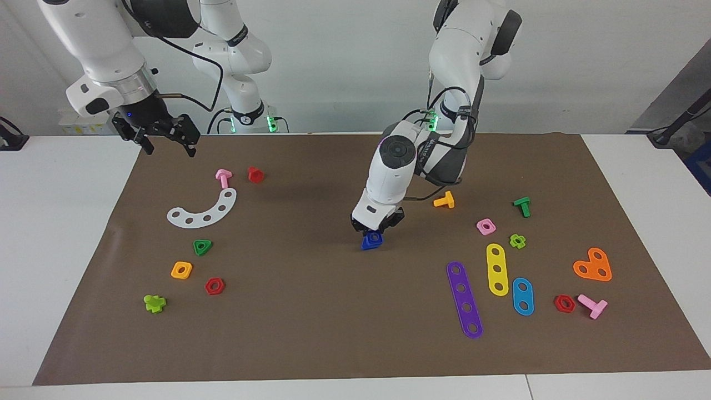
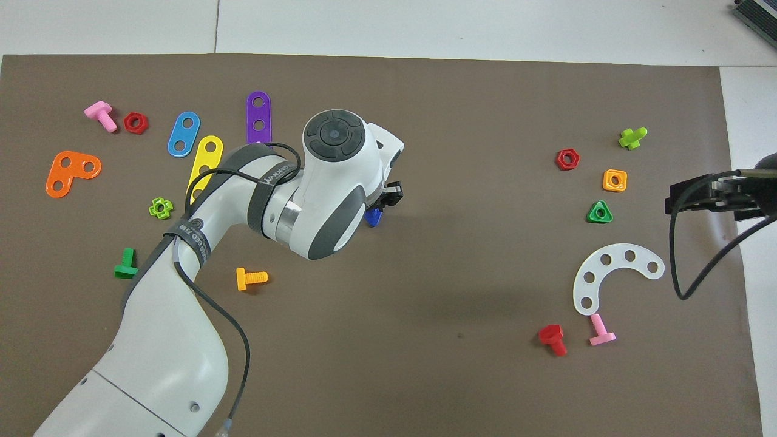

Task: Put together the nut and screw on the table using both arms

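Two arms: both are seen above the bench (image 1: 66, 233), which is largely covered by a brown mat (image 1: 311, 333).
Left claw (image 1: 376, 226): it is lowered at the middle of the mat, directly onto a small dark blue piece; whether the fingers are clamped on it or merely around it cannot be told.
Screw (image 1: 371, 240): the dark blue triangular piece under the left claw is taken to be the screw; it appears to rest on the mat, well apart from the other toys.
Nut: no blue nut can be made out on the mat; it may be hidden beneath the left claw or arm.
Right claw (image 1: 157, 131): it is held in the air over the mat's edge at the right arm's end, fingers apart, nothing held; this arm is judged to be waiting.
Handling: the screw is judged light, rigid and smooth plastic, liable to slip or twist; a hold across the flat sides of the triangular head is advised, so the stub shaft is left free for the nut.
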Controlling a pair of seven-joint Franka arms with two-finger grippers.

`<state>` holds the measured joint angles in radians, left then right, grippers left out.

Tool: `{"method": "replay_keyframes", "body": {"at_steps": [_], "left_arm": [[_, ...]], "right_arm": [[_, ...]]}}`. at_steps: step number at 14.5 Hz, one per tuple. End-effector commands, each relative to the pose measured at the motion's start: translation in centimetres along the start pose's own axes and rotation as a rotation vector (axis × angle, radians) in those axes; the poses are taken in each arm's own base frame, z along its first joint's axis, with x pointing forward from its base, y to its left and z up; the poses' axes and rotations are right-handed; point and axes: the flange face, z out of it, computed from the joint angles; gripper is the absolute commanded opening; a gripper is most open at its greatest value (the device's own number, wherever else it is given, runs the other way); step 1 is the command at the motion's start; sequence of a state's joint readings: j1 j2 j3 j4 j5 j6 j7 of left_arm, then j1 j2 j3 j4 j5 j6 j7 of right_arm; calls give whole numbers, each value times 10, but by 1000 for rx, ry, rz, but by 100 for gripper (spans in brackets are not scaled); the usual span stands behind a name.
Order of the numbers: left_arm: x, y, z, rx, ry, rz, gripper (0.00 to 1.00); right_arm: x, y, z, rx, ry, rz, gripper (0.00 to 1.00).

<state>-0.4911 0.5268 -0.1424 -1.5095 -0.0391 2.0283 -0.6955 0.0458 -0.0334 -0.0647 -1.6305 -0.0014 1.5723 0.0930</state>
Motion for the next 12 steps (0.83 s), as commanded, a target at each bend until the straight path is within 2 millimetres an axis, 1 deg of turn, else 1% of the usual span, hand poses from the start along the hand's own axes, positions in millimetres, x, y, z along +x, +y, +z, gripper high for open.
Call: {"method": "replay_keyframes", "body": {"at_steps": [1,5,12], "left_arm": [[2,5,-2,-14,-15,-3,28],[-4,9,5,-9,-27,4,28],[-12,0,26,5,-29,3,28]], "right_arm": [[-3,1,0,13,-1,-20,100],[-3,2,0,13,-1,-18,100],[-3,2,0,13,-1,-18,100]]}}
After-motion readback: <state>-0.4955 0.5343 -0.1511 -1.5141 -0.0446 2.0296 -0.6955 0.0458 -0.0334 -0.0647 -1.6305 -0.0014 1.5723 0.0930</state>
